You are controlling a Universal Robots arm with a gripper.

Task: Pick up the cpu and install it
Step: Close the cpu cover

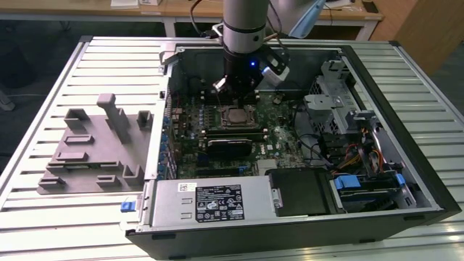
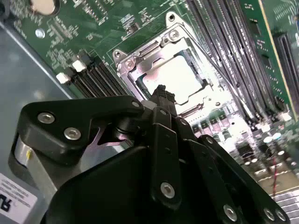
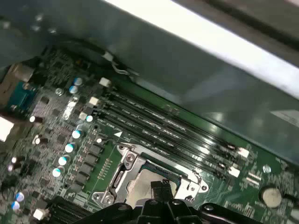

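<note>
Gripper (image 1: 236, 100) low inside the open computer case (image 1: 424, 185), and it's right over the socket! In the exterior view the arm drops straight down from above, with a small blue light (image 1: 251, 64) glowing on its wrist. The case lies open-side-up on a slatted metal table (image 1: 65, 225).

In both wrist views the gripper's black tips are drawn together with nothing pinched between them. They hover at the rim of the cpu (image 2: 176, 77). Whether they actually touch it, I cannot tell.

And the cpu is already down in its seat. Its pale silvery top sits flat and square inside the metal socket frame (image 2: 133, 65), around the middle of the green motherboard (image 1: 284, 136). In the exterior view it shows as a small bright square, the cpu (image 1: 239, 116), just below the gripper. In the first wrist view a broad part of it shows inside the frame, close to the tips.

Long dark memory slots (image 3: 159, 123) run alongside the socket, just beside the frame, and a row of small round capacitors (image 3: 70, 148) lines its other side.

Elsewhere, the power supply (image 1: 210, 202) fills the case's corner along the edge closest to the exterior camera. Orange and yellow cables (image 1: 357, 155) bunch up by the case's edge on the exterior view's right. Out on the table, a grey fixture block (image 1: 91, 149) sits well apart from the socket, between the case and the table's edge on the exterior view's left.
</note>
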